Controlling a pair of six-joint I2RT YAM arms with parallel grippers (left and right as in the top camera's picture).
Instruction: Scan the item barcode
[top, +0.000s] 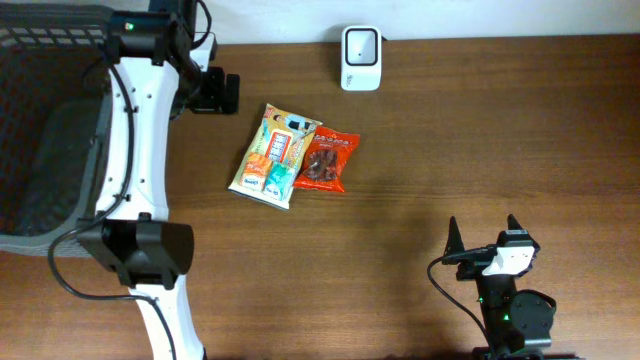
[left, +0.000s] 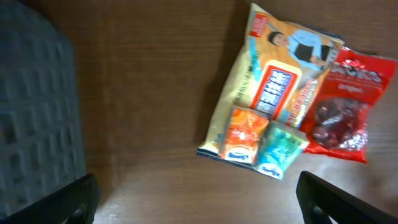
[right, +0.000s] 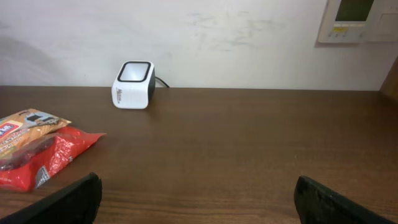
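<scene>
L gripper: jaws spread wide, nothing between them, bare table under the gap. It hangs above the wood, touching no pkg.
R gripper: also fully spread and empty. It is parked low at the near edge, well apart from everything, and looks to be idle and out of the way.
Yellow snack bag: flat on the table, printed front up. It lies ahead of the L fingertips, leaning toward the right-hand finger in the wrist view, near but not under the jaws.
Red snack bag: flat, just beside the yellow bag on the side farther from the L gripper. Its edge overlaps or touches the yellow one, can't tell which.
Task item: one of the two bags; the pics don't say which.
Barcode: none legible on either upward face. It is prob. on the underside, so the bag would need lifting and turning.
Scanner: small white box standing upright at the back edge by the wall. It is far ahead of the R gripper and left of its centre line, and past the bags from the L gripper. Its window faces out over the table, which suits presenting a pkg to it.
Basket: dark mesh, off to the L gripper's other side, away from the bags. It is likely the drop spot for scanned goods.
Step, est.: approach to pick up. No grasp made yet and nothing scanned.
</scene>
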